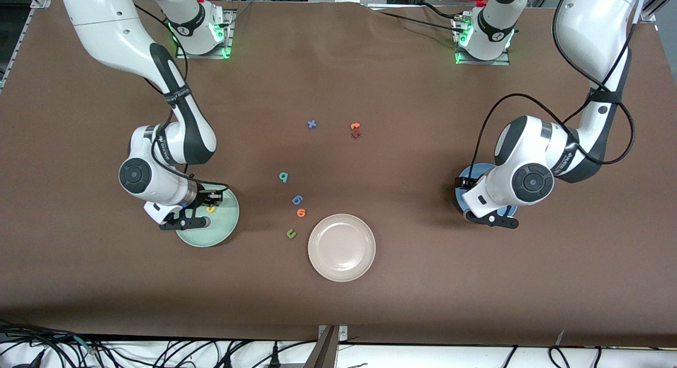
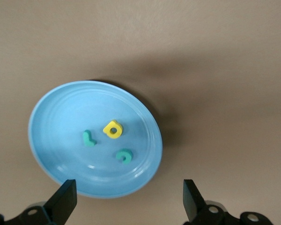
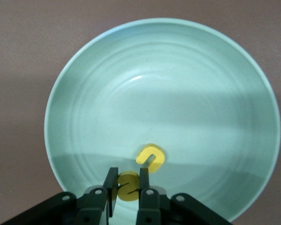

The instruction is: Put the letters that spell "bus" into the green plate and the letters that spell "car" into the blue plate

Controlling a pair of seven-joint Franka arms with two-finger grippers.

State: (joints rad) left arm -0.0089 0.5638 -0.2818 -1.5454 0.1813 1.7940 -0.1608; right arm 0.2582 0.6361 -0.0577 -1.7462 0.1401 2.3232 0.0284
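Observation:
My right gripper (image 3: pixel 128 180) hangs low over the green plate (image 1: pixel 222 228) and is shut on the yellow s (image 3: pixel 128 186). The yellow u (image 3: pixel 151 157) lies flat in that plate just past the fingertips. The teal b (image 1: pixel 284 176) lies on the table between the two arms. Above the rim of the blue plate (image 2: pixel 61 126) my left gripper (image 2: pixel 129 201) stands open with nothing between its fingers. In this plate lie the teal r (image 2: pixel 88 138), the yellow a (image 2: pixel 113 129) and the teal c (image 2: pixel 125 155). In the front view the left arm covers most of the blue plate (image 1: pixel 473 172).
A beige plate (image 1: pixel 341 247) sits near the table's front middle. Beside it lie a dark green u (image 1: pixel 291 233), an orange 6-like letter (image 1: pixel 301 212) and a blue one (image 1: pixel 297 200). Farther from the camera lie a blue x (image 1: pixel 312 124) and orange and dark red letters (image 1: pixel 355 130).

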